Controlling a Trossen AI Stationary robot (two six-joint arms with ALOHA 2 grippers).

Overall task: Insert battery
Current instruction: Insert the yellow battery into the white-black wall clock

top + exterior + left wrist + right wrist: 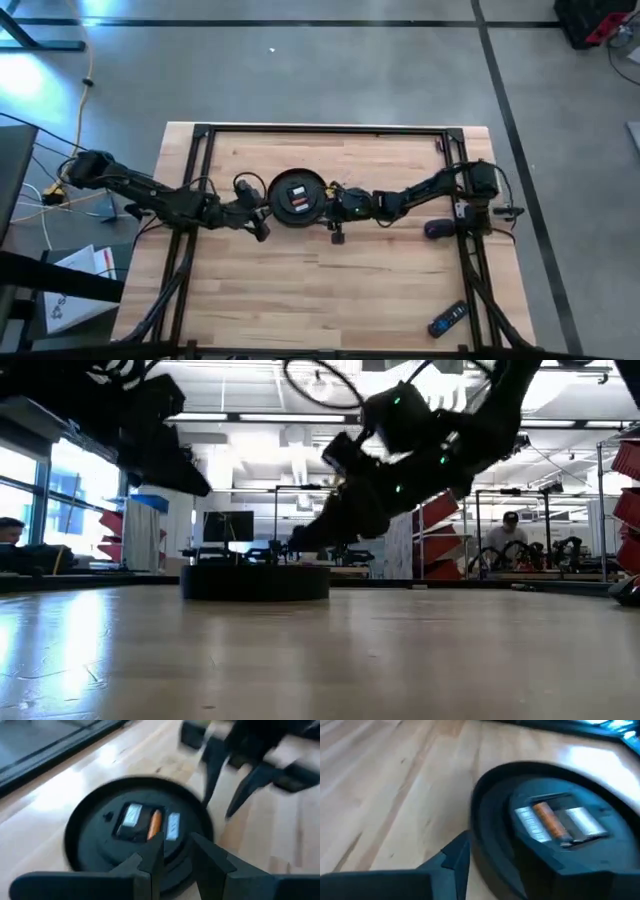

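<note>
The battery (154, 823), an orange cylinder, lies in the slot at the centre of the round black device (297, 197), with a white label on each side of it; the device sits flat on the bench (330, 290), a little behind its middle. The battery looks already in the slot, though whether it is pressed fully home I cannot tell. The left hand (256, 224) hangs just beside the device's rim on its left, fingers (150, 862) a little apart and gripping nothing. The right hand (322, 196) is at the opposite rim, fingers spread and empty as seen from the left wrist camera. To do this step well, I judge one hand should steady the rim so the device cannot slide, while the other presses down on the middle of the battery, squarely and gently, keeping it in line with the slot so that neither end rides up on a contact. A push off to one side might tip the battery out or skid the device across the wood. Well apart, near the right edge, lie a dark computer mouse (437, 229) and a remote control (447, 319).
</note>
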